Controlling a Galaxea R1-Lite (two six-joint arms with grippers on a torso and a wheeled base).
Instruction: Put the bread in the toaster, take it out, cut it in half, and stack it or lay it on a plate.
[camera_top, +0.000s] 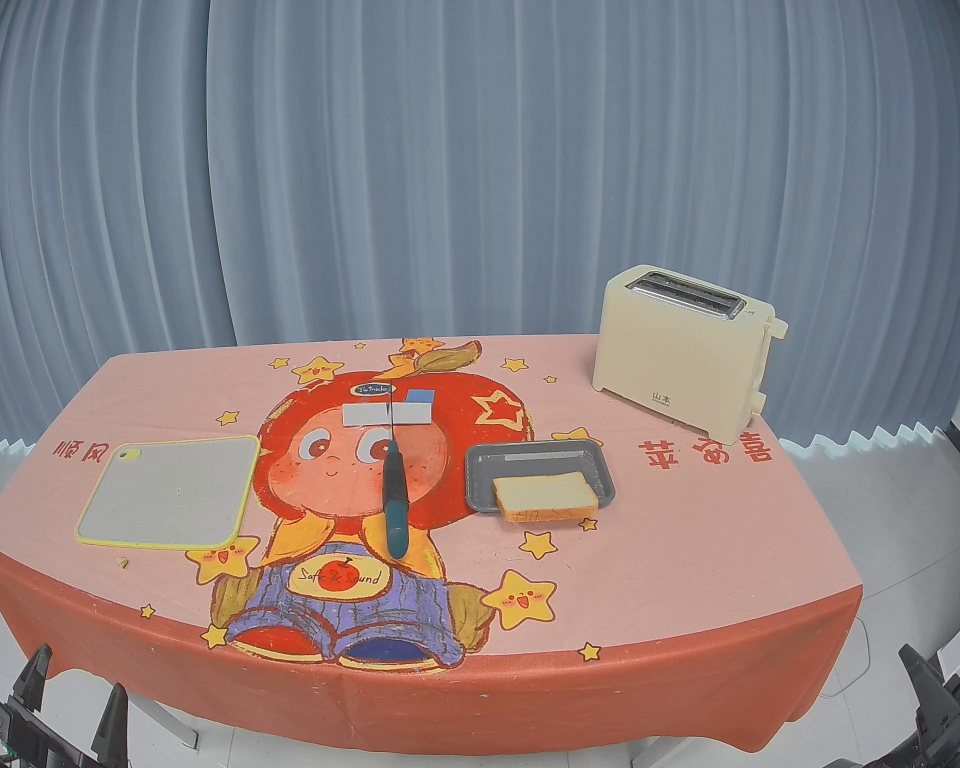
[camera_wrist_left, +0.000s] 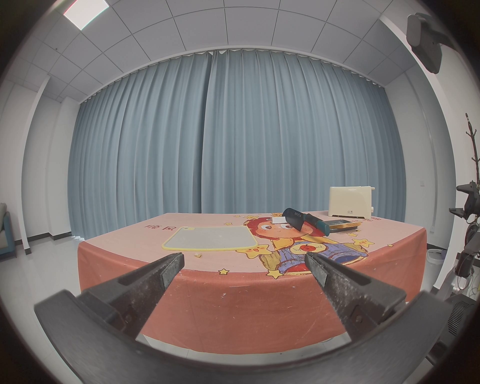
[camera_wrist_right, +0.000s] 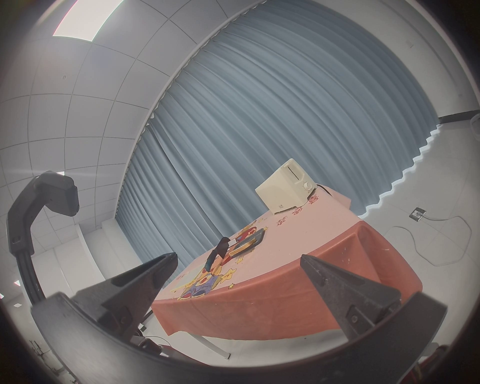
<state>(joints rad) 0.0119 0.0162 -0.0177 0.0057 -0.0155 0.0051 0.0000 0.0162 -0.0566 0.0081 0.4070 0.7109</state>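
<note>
1. Bread (camera_top: 545, 497) sat on the grey tray (camera_top: 530, 462), poking over its near rim, mid-right on the desk (camera_top: 700, 570).
2. Toaster (camera_top: 685, 345) stood further back on the right, well apart from the tray.
3. Knife (camera_top: 396, 495) sat in the middle, with the cutting board (camera_top: 170, 490) off to the left.
4. Left fingers (camera_wrist_left: 145, 287) were spread wide with nothing between them, short of the desk's near edge.
5. Right fingers (camera_wrist_right: 135, 285) were the same: spread wide, pinching nothing.

The toaster (camera_top: 683, 350) is cream, the knife (camera_top: 396, 492) teal-handled, the tablecloth (camera_top: 700, 560) cartoon-printed pink.
</note>
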